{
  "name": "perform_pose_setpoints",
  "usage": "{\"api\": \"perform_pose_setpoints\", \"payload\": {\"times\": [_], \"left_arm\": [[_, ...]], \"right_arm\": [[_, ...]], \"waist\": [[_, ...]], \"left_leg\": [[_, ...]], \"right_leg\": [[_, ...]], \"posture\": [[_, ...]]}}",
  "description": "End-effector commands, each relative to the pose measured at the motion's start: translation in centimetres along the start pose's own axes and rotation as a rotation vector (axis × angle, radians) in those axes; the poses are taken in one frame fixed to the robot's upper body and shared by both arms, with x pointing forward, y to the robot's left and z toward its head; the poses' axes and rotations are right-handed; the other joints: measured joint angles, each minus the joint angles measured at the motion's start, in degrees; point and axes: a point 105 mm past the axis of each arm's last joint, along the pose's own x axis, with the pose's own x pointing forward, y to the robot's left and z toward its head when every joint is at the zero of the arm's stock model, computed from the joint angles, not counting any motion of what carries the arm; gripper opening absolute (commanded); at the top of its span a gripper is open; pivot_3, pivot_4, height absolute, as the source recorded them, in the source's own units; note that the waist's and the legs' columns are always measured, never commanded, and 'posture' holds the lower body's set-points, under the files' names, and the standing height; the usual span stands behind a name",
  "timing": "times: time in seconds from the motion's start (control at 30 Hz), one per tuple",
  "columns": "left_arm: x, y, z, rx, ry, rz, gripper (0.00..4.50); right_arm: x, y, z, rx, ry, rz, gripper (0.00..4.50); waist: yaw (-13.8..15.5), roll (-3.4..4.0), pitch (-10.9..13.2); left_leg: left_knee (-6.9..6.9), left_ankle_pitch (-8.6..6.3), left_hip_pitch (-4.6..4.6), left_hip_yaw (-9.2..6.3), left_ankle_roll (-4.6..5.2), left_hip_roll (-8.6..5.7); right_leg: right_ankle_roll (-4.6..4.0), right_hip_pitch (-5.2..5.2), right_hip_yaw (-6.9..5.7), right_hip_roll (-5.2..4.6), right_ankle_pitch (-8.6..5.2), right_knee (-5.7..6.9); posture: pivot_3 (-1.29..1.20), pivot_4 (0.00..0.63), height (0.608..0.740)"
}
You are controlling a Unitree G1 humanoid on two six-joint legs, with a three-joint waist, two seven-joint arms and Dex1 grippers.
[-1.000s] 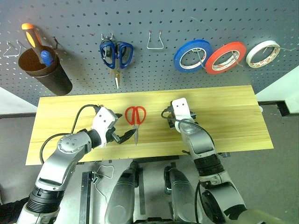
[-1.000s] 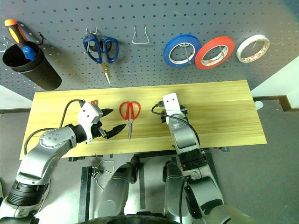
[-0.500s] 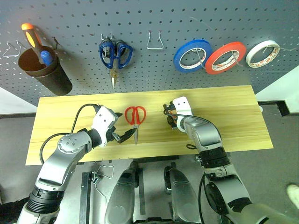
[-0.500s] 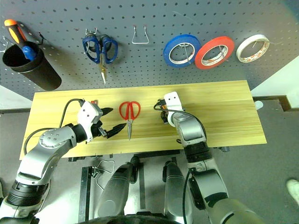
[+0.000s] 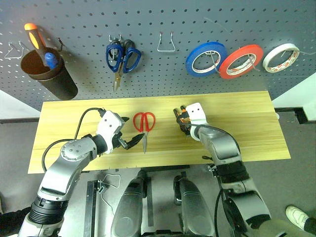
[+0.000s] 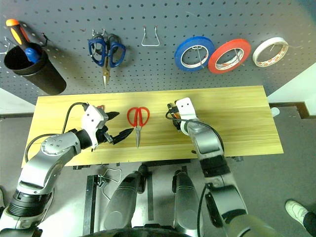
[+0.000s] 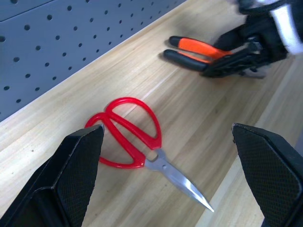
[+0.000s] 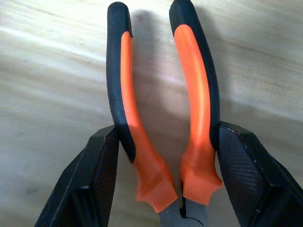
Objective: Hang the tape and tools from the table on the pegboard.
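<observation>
The pliers, with orange-and-black handles, lie at mid-table, and my right gripper is shut on both handles, one finger against each outer side. The red-handled scissors lie flat left of them, blades pointing at the table's front edge. My left gripper stands open just left of the scissors, apart from them, with nothing between its fingers. The red tape hangs on the pegboard between the blue roll and the white roll.
Blue-handled scissors hang upper left of centre, beside a bare wire hook. A dark cup with two screwdrivers hangs at far left. The wooden table has free room on its right half. A person's shoe shows on the floor.
My right gripper has closed on the pliers' handles and its wrist has turned, so the orange handles now show. The hanging blue scissors have swung slightly. The left arm has kept still.
</observation>
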Motion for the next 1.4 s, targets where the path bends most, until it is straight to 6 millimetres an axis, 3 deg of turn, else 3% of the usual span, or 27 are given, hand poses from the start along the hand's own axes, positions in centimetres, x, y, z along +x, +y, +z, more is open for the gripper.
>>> {"api": "perform_pose_setpoints", "payload": {"times": [0.03,0.3,0.5,0.8,1.03,1.27,1.4], "left_arm": [[-0.4,-0.6,1.4,0.006,-0.076,-0.038,4.50],[-0.5,-0.9,2.8,0.000,-0.179,-0.074,4.50],[-1.5,-0.8,6.4,-0.004,-0.431,-0.087,4.50],[-1.9,0.1,6.5,0.002,-0.457,-0.065,4.50],[-2.3,0.8,6.4,0.002,-0.459,-0.037,4.50],[-2.1,1.1,5.5,0.012,-0.472,-0.001,4.50],[-2.1,0.9,5.5,0.029,-0.497,0.007,4.50]], "right_arm": [[-3.0,0.3,3.9,-0.022,-0.191,0.011,2.72],[-8.2,1.7,5.8,-0.036,-0.349,0.101,2.72],[-12.3,3.1,8.7,-0.079,-0.577,0.240,2.72],[-16.5,3.5,13.6,-0.074,-0.881,0.372,2.72],[-17.8,3.4,17.2,-0.068,-1.024,0.387,2.72],[-16.5,3.8,21.2,-0.108,-1.134,0.327,2.72],[-15.2,4.6,22.6,-0.115,-1.166,0.320,2.72]], "waist": [[-0.27,0.00,0.00],[0.04,0.00,0.00],[-0.02,-0.01,0.00],[-0.09,-0.01,-0.01],[-0.27,-0.01,-0.01],[-0.43,-0.01,-0.01],[-0.33,-0.01,-0.01]], "left_leg": [[0.00,0.01,-0.06,0.00,-0.02,0.00],[-0.11,0.11,-0.03,-0.06,-0.18,0.00],[-0.10,0.13,-0.04,-0.07,-0.23,-0.01],[-0.09,0.18,0.01,-0.08,-0.29,-0.01],[-0.08,0.20,0.02,-0.11,-0.32,-0.01],[-0.05,0.34,0.07,-0.07,-0.55,-0.01],[-0.04,0.37,0.06,-0.10,-0.58,0.00]], "right_leg": [[0.00,-0.06,0.00,0.00,0.00,0.01],[-0.01,-0.07,0.00,-0.03,0.00,0.01],[0.00,-0.06,-0.06,-0.05,0.01,-0.01],[-0.01,0.00,-0.10,-0.03,0.02,0.03],[-0.02,0.00,-0.13,-0.02,0.03,0.06],[-0.04,0.02,-0.13,-0.01,0.04,0.13],[-0.04,0.01,-0.14,0.00,0.04,0.17]], "posture": [[0.08,0.410,0.703],[0.07,0.386,0.703],[0.06,0.379,0.703],[0.06,0.372,0.703],[0.06,0.370,0.703],[0.06,0.371,0.703],[0.06,0.371,0.703]]}}
